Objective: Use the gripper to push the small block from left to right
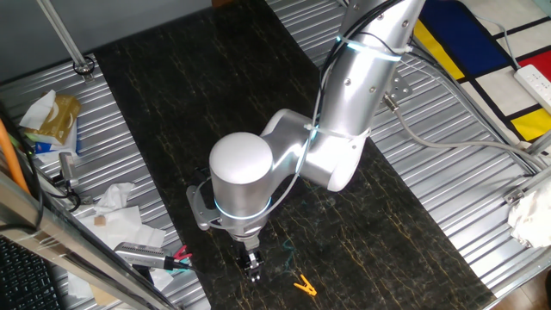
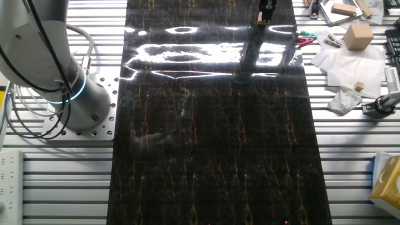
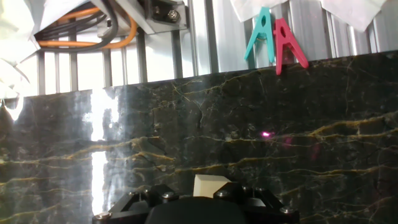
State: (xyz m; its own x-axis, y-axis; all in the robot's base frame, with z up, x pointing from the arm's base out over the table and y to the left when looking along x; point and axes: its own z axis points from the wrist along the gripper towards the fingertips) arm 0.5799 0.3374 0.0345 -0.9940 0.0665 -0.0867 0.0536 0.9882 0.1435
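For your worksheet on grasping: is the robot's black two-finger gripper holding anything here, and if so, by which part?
It cannot be told. The black two-finger gripper is low over the dark marble slab, with the small pale wooden block just ahead of it; the fingertips themselves are hidden.

In the hand view the claw [image 3: 196,208] hides the small block's [image 3: 210,185] lower part, and its fingertips are cut off by the bottom edge; whether they touch the block cannot be told
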